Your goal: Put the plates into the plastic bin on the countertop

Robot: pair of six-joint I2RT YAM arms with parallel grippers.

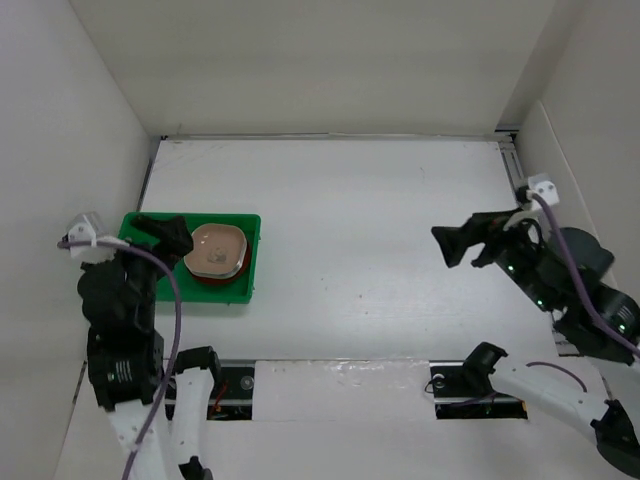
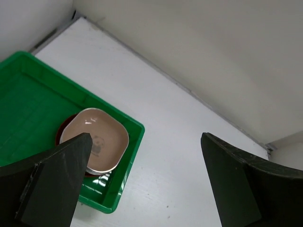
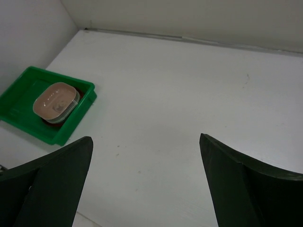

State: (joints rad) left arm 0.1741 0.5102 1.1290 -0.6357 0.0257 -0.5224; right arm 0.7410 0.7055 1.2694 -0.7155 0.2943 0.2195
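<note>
a white countertop [image 1: 380, 250] boxed in by white walls [image 1: 300, 60] fills the scene, with two robot arms mounted at its near edge. the bright green plastic bin [image 1: 252, 262] sits at the far left of the surface, close to the left wall. the left gripper [image 1: 165, 238] hangs over the bin's left half, just beside the stacked dishes, its two black fingers spread wide and holding nothing. well apart, on the right side, the right gripper [image 1: 460, 248] hovers above bare countertop, its jaws likewise parted wide and empty. the plates [image 1: 215, 250] lie stacked in the right half of the bin. a tan-pink rounded-square plate [image 2: 102, 137] is on top, and the rim of a round red-brown plate [image 2: 61, 132] shows at the bottom of the stack. the plates between them cannot be told apart. a small dark print [image 2: 97, 142] marks the top dish's centre.
</note>
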